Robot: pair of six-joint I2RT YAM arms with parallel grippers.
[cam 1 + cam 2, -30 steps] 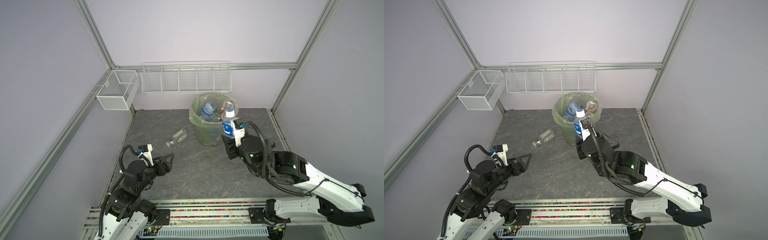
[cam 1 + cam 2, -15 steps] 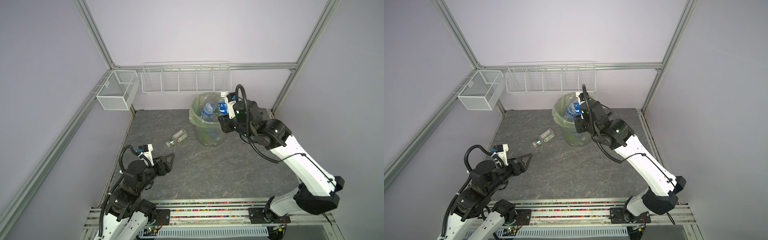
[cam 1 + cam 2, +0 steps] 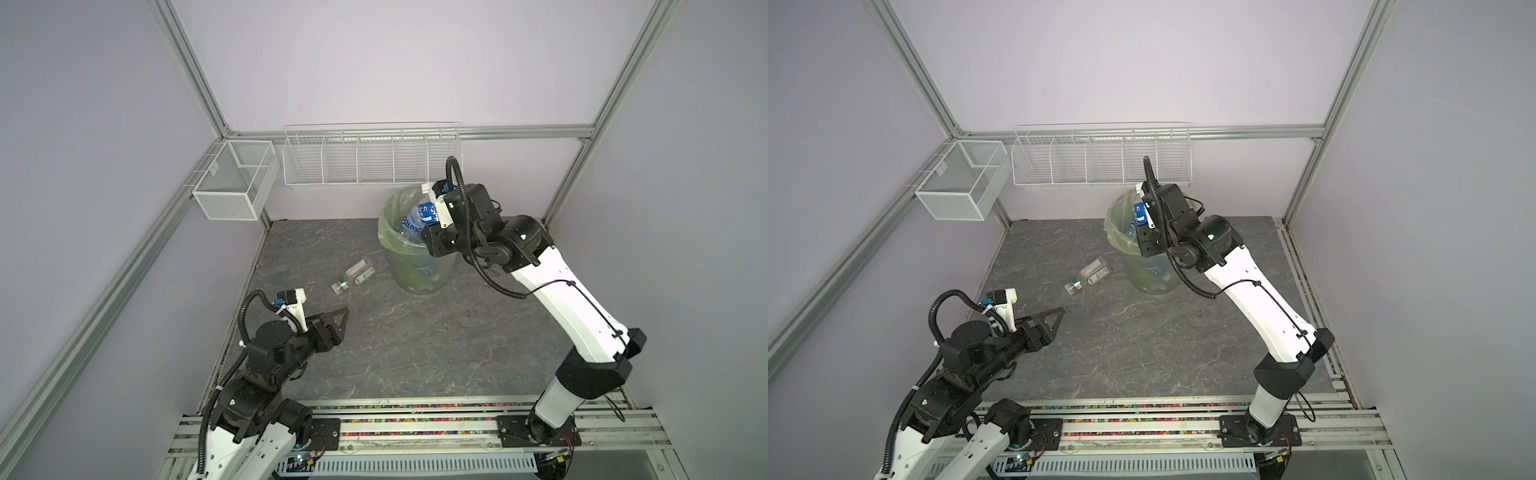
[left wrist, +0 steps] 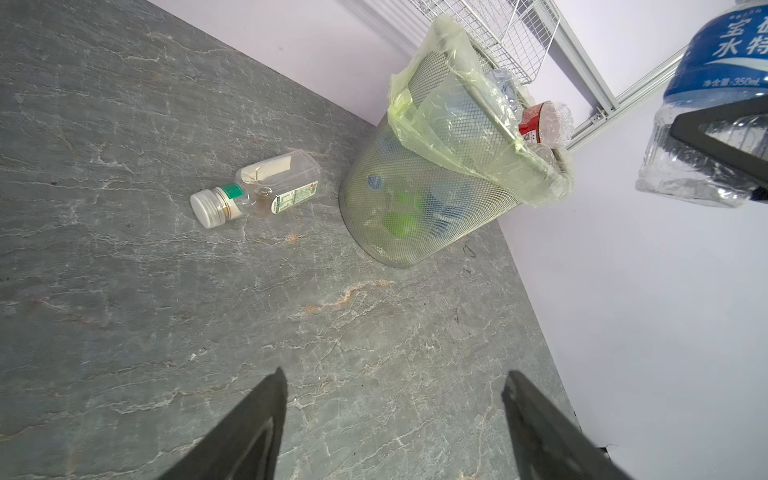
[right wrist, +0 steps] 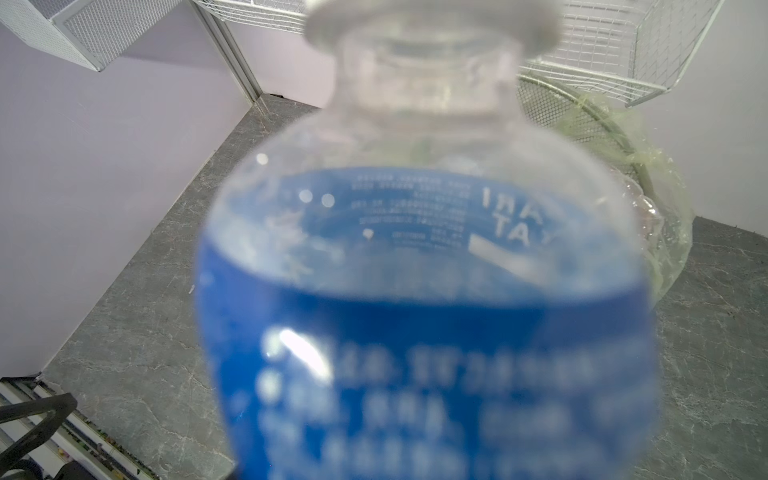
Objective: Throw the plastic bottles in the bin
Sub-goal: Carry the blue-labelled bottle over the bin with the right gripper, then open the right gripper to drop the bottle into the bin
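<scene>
Right gripper (image 3: 429,219) clamped on a blue-labelled water bottle (image 4: 721,50), upright over the mouth of the bag-lined mesh bin (image 3: 386,224), which stands at the worktop's (image 3: 415,353) back edge. Left gripper (image 4: 395,419): jaws apart, empty, above the front-left corner. A white-capped clear bottle (image 3: 355,272) lies on its side just beside the bin.

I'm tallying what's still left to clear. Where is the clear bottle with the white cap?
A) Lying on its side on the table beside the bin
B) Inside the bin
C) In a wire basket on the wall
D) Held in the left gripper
A: the clear bottle with the white cap lies on its side on the grey table beside the bin, and the left gripper is open and empty.
</scene>
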